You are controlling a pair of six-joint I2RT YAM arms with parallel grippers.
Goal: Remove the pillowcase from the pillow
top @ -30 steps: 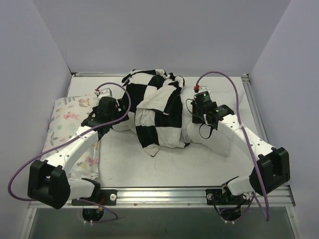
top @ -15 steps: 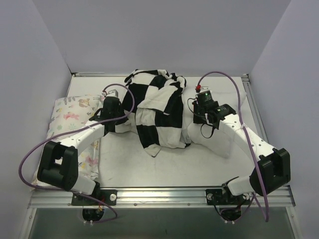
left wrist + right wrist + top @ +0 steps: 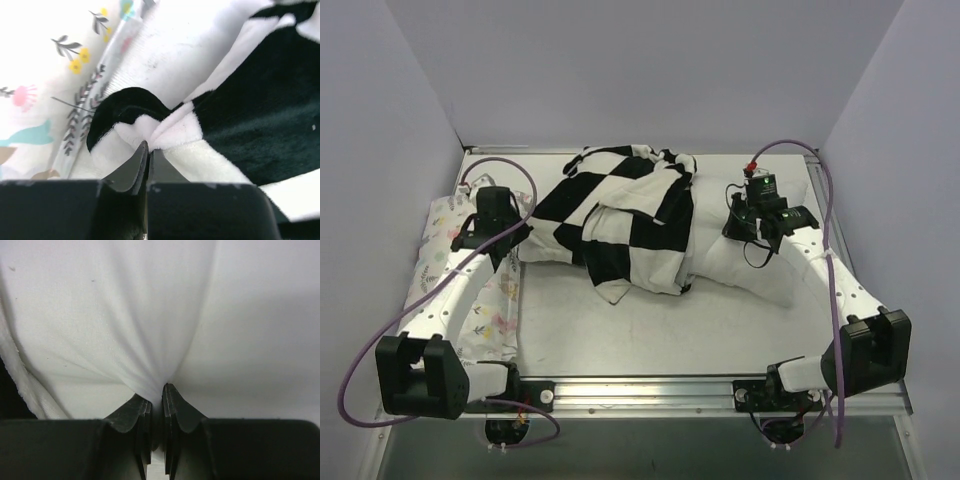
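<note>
The black-and-white checked pillowcase lies spread across the middle of the table, drawn out toward the left. From its right end the plain white pillow sticks out. My left gripper is at the pillowcase's left edge and shut on a pinch of it; in the left wrist view the gripper clamps a fold of the pillowcase. Over the bare pillow, my right gripper is shut on a bunched fold of it, seen close in the right wrist view as gripper and pillow.
A pale pillow printed with small pastel animals lies along the left side under my left arm, also as the printed pillow. Purple-grey walls enclose the table on three sides. A metal rail runs along the near edge.
My left gripper shut on the pillowcase edge and pulled it left, stretching the cover flat. My right gripper moved right and back with the pillow, and more white pillow shows.
</note>
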